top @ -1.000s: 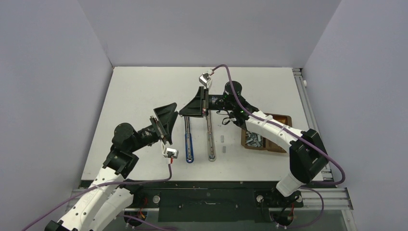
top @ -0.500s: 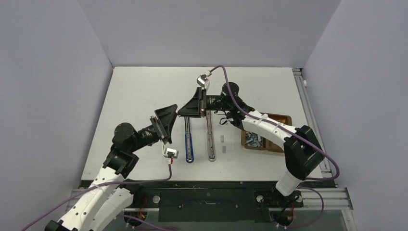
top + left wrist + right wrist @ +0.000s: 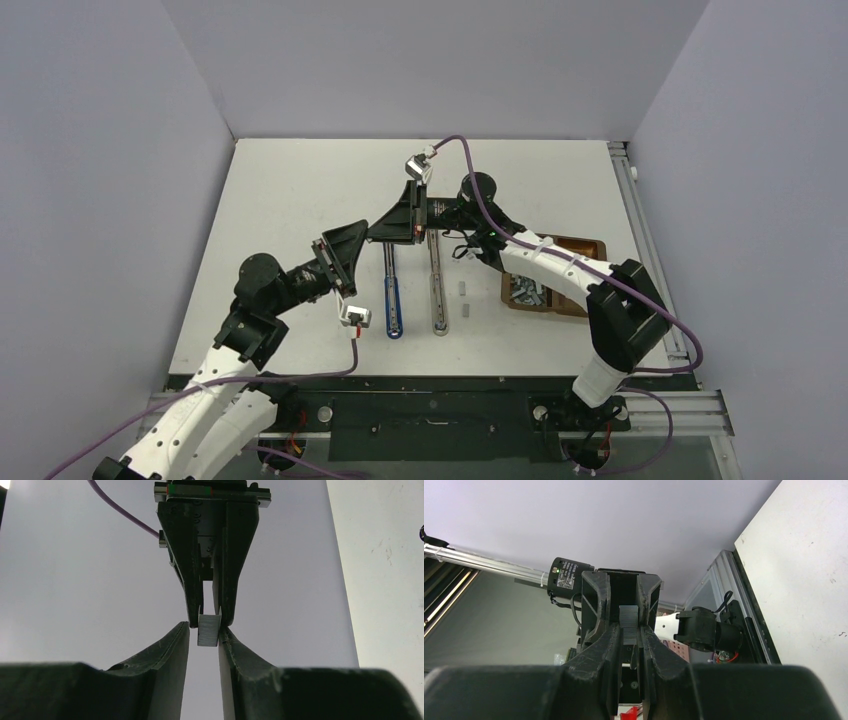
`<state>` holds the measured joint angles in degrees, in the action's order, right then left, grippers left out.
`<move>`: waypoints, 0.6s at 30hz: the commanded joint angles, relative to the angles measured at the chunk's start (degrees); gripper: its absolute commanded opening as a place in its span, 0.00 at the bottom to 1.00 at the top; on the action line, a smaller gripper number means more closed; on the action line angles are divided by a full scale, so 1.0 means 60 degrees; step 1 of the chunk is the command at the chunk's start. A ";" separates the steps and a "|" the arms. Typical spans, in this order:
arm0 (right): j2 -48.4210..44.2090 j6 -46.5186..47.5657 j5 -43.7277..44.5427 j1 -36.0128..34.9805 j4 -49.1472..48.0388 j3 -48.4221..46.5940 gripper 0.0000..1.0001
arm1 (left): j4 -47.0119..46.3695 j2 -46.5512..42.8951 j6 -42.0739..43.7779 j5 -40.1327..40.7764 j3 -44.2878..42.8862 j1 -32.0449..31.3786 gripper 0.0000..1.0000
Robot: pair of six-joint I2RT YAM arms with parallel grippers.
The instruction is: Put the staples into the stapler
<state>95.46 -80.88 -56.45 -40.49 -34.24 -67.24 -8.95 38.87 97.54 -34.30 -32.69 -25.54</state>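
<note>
A short silver-grey staple strip [image 3: 209, 632] hangs in mid-air above the table, and my right gripper [image 3: 383, 230] is shut on it. My left gripper [image 3: 358, 232] meets it tip to tip. Its jaws are narrowed around the strip's free end, one finger touching and a thin gap showing on the other side. The right wrist view shows the same strip [image 3: 629, 616] between the right fingers. The stapler [image 3: 438, 295] lies opened flat on the table below, its blue-tipped arm [image 3: 393, 300] beside its silver rail. The pile of staples [image 3: 525, 288] sits in a brown tray.
The brown tray [image 3: 580, 245] stands right of the stapler, under the right forearm. Two loose staple strips lie on the white table between the stapler and the tray. Grey walls enclose the table on three sides.
The left jaws have narrowed from wide open to nearly touching the strip. The right gripper has carried the strip a little leftward, so the two grippers' tips now meet.
</note>
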 commanded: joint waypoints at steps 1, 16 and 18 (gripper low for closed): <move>0.0070 -0.0057 -0.0041 -0.0097 -0.0778 -0.0085 0.12 | 0.0154 -0.0015 -0.0055 0.0016 -0.0524 -0.0050 0.23; 0.0002 0.0313 -0.0121 0.0141 -0.0304 -0.0379 0.39 | 0.1815 -0.0142 -0.0048 0.0107 -0.0914 -0.0050 0.06; -0.0083 0.0741 -0.0114 0.0304 0.0246 -0.0448 0.43 | 0.2510 -0.0116 0.0027 0.0240 -0.1082 -0.0050 0.06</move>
<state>95.48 -80.84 -56.49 -40.03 -34.79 -67.29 -1.41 38.57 97.14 -33.41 -35.14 -25.54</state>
